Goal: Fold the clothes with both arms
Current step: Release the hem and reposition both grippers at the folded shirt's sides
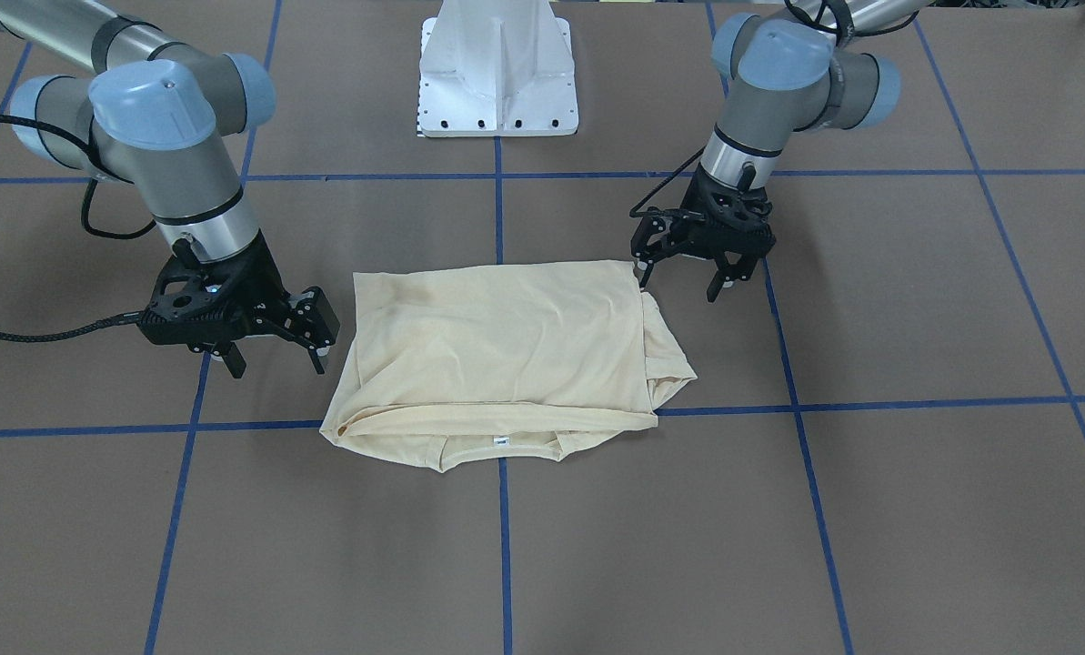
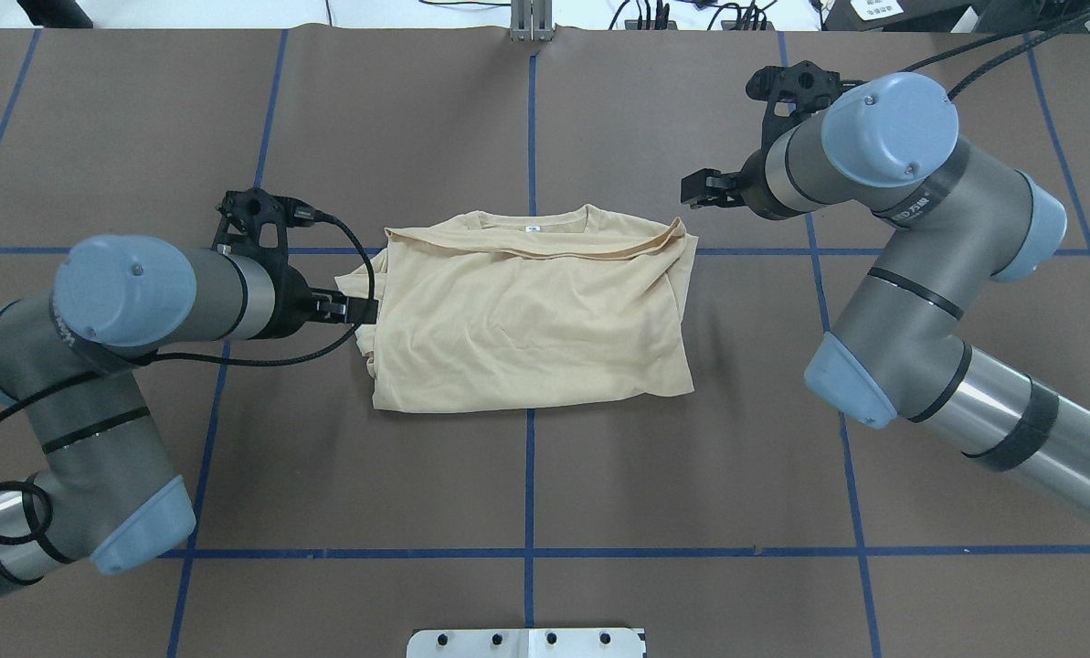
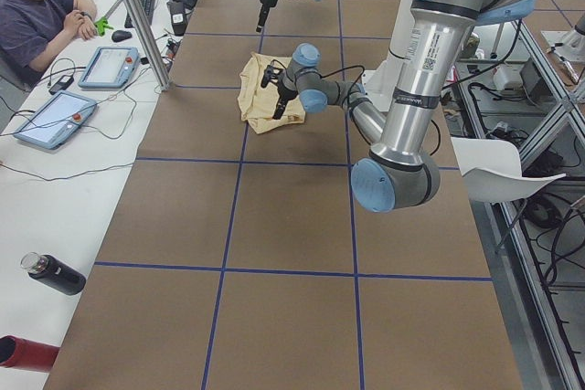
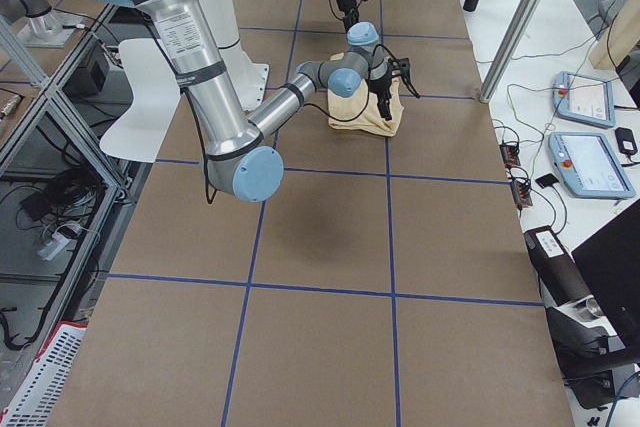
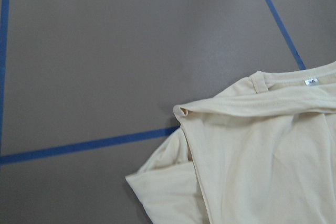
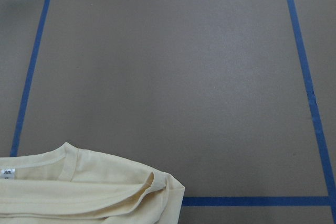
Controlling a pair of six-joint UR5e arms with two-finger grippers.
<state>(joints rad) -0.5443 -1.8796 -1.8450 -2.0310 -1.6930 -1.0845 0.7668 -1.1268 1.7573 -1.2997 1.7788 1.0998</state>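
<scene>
Showing a cream long-sleeved shirt lying folded into a rough rectangle on a brown table marked with blue tape lines, flat between two black claws. Stretching its long axis from one claw straight across to the other, with one short end turned toward each. Carrying a small white label on the long edge facing away from the robot.

Hanging just beside one short end, where a lower layer of cloth is poking out: the left claw, fingers spread wide, gripping nothing. Hanging off the opposite short end, a little farther out from the cloth: the right claw, also spread wide and gripping nothing. Making the left arm the nearer of the two, though only slightly.

Looking down from each wrist camera onto one corner of cloth low in the frame, with bare table beyond.

Seeming, by the neat shape, to be well along in the folding. Probably calling next for each claw to move inward and down onto its own end of the shirt, pinching the layers without dragging the stack askew.
</scene>
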